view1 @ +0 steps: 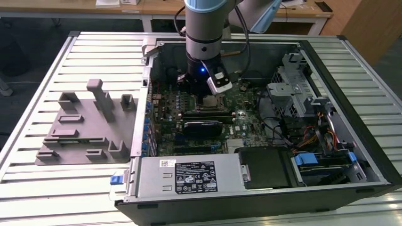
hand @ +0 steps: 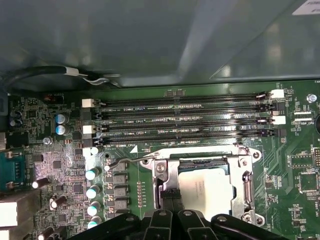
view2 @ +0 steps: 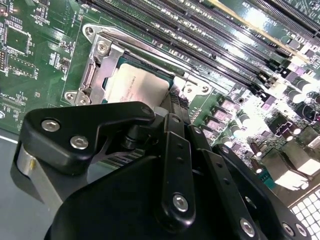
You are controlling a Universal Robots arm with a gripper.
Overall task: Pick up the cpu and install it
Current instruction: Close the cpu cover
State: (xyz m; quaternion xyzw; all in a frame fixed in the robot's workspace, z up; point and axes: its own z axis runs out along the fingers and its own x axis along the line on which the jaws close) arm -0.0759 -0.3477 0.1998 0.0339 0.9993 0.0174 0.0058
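The arm (view1: 204,28) reaches straight down into the open computer case (view1: 351,94), which lies on the slatted tabletop (view1: 94,52). In the exterior view a grey moulded fixture (view1: 82,127) sits at 9 o'clock from the case.

In both wrist views the cpu (view2: 135,85) (hand: 205,192) lies flat inside the open socket frame (hand: 167,172), silver plate up, with the memory slots (hand: 185,120) just beyond. The pincer (view2: 176,102) (hand: 170,197) stands at the chip's edge. Its tips look drawn together with nothing between them, touching or nearly touching the rim; I cannot tell which.

I judge the pick-up and placing done, and the work is at the seating stage. Any further move calls for a light, level touch: the chip must sit flush in its recess, with no sideways shove across the contacts beneath.
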